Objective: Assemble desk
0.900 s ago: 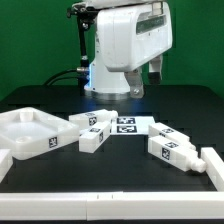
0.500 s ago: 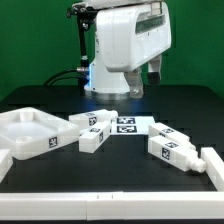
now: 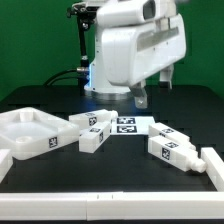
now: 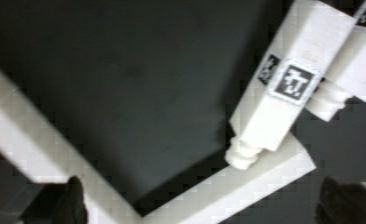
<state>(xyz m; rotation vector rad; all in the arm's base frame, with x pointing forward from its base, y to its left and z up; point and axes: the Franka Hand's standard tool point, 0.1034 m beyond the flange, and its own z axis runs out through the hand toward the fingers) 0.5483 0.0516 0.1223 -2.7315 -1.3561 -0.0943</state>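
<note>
Two things we notice: the arm (image 3: pixel 130 50) has swung toward the exterior view's right since half a second ago, while the desk's panel (image 3: pixel 25 135) and legs (image 3: pixel 170 148) lie unmoved on the table (image 3: pixel 110 175). We judge that assembly has not yet begun and a first pick is being prepared. The tool (image 3: pixel 153 88) hangs above the legs, wide open and holding nothing.

The table (image 3: pixel 100 175) is matt black, edged along the bottom of the exterior frame by a white strip (image 3: pixel 110 203). At lower left the desk panel (image 3: pixel 22 135) is plain white, with one small black-and-white square tag (image 3: pixel 48 141) on its side. The legs (image 3: pixel 93 131), at centre and right, are white too — each bears black-and-white square tags. The marker board (image 3: pixel 126 125) shows black squares on white. The arm (image 3: pixel 135 50) is white — behind it, a green backdrop (image 3: pixel 30 45).
</note>
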